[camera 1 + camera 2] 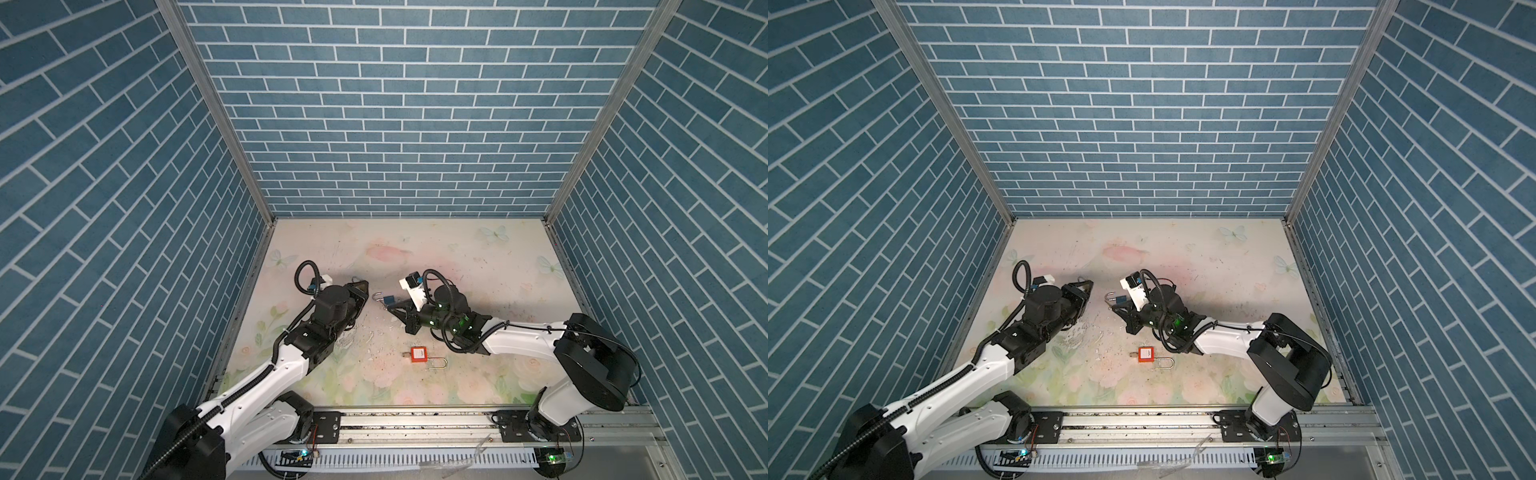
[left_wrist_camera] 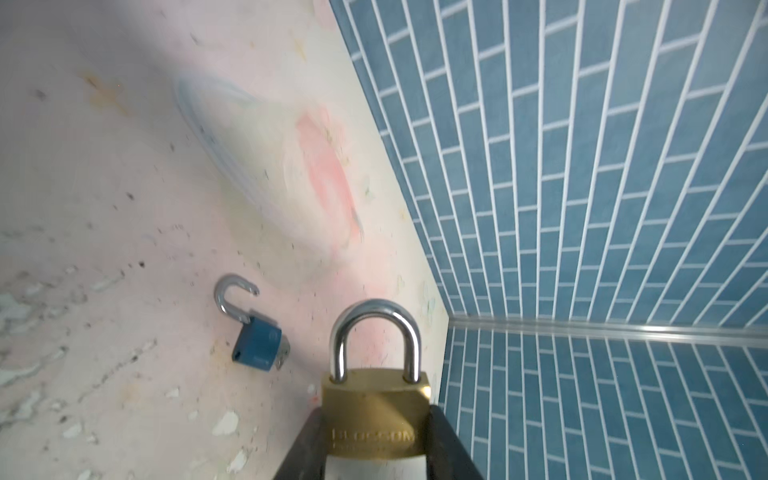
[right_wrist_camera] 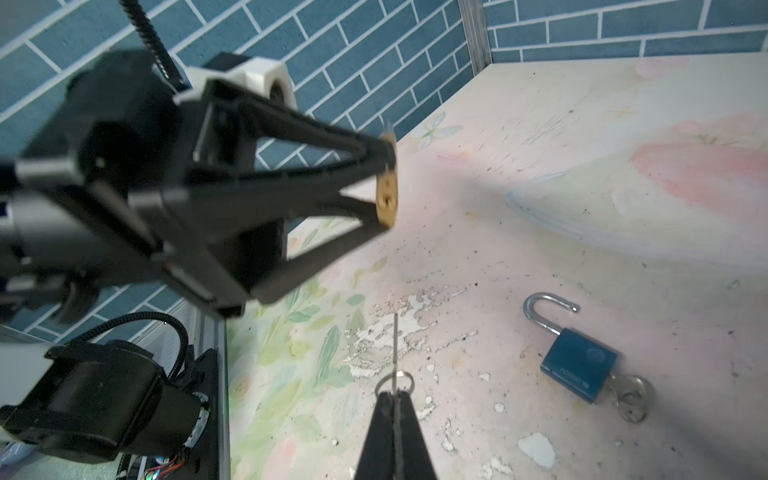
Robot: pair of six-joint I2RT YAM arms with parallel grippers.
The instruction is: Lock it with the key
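Silver metal key (image 3: pixel 396 353), ring and all, is pinched edge-on in the right gripper (image 3: pixel 392 392), jaws together on it, above mid-table and aimed left. Opposite, the left gripper (image 3: pixel 380 187) is clamped on the square brass padlock (image 2: pixel 376 411), shackle seated, base turned right, presumably to offer the keyhole, though it's too blurred to confirm alignment. Blue open-shackle padlock (image 3: pixel 579 370) lies just beyond on the floral table (image 1: pixel 457 257); red padlock (image 1: pixel 419 354) waits nearer.
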